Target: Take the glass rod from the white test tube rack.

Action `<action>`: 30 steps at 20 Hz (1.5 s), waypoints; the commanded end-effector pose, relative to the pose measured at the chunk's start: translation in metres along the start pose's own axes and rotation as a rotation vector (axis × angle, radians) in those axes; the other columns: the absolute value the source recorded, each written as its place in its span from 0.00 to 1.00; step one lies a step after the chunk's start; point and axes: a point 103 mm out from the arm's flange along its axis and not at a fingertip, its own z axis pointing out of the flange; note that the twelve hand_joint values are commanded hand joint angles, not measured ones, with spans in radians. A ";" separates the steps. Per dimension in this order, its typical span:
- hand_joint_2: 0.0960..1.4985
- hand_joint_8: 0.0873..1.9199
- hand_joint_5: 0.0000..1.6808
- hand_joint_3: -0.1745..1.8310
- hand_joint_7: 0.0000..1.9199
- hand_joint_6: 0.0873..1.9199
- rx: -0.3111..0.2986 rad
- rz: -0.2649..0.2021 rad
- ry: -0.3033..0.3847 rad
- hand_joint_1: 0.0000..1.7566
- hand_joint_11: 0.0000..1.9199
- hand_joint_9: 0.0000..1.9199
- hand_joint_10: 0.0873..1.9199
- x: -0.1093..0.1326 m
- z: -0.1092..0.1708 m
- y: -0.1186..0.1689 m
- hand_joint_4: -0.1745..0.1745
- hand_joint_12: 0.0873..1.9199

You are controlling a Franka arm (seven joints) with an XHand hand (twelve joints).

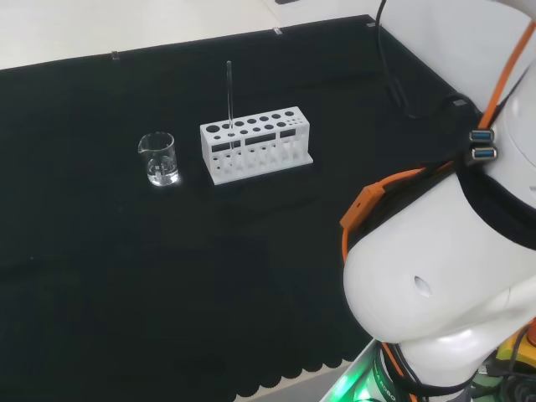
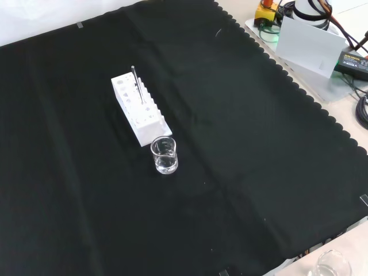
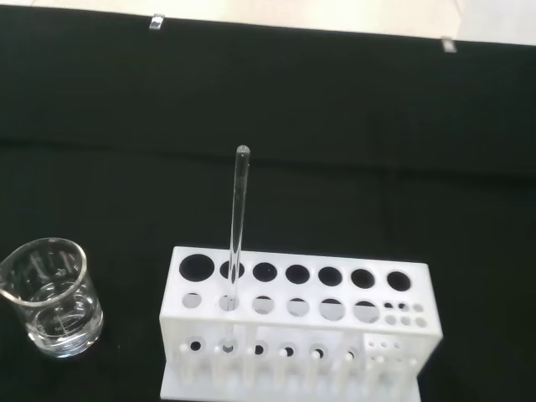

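Observation:
A white test tube rack (image 1: pixel 255 144) stands on the black cloth, left of the arm's white links in the head view. A thin clear glass rod (image 1: pixel 229 94) stands upright in a hole near the rack's left end. In the front view the rack (image 2: pixel 138 107) lies mid-left with the rod (image 2: pixel 138 85) rising from it. The wrist view looks down on the rack (image 3: pixel 293 327), and the rod (image 3: pixel 237 222) sits in a front-row hole near the end closest to the beaker.
A small clear glass beaker (image 1: pixel 158 159) stands just left of the rack in the head view, and in front of the rack (image 2: pixel 164 154) in the front view. Another glass vessel (image 2: pixel 332 265) sits off the cloth's edge. Cables and a white box (image 2: pixel 310 41) lie at the front view's top right.

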 end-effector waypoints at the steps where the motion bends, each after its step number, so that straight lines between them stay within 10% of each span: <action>1: 0.84 0.38 0.15 0.00 0.12 0.00 -0.019 -0.027 0.027 0.27 0.03 0.16 0.40 -0.004 0.030 0.037 0.20 0.74; 30: 0.86 0.37 0.20 0.00 0.20 0.00 0.043 -0.084 0.060 0.27 0.10 0.24 0.36 0.017 0.146 0.094 0.21 0.72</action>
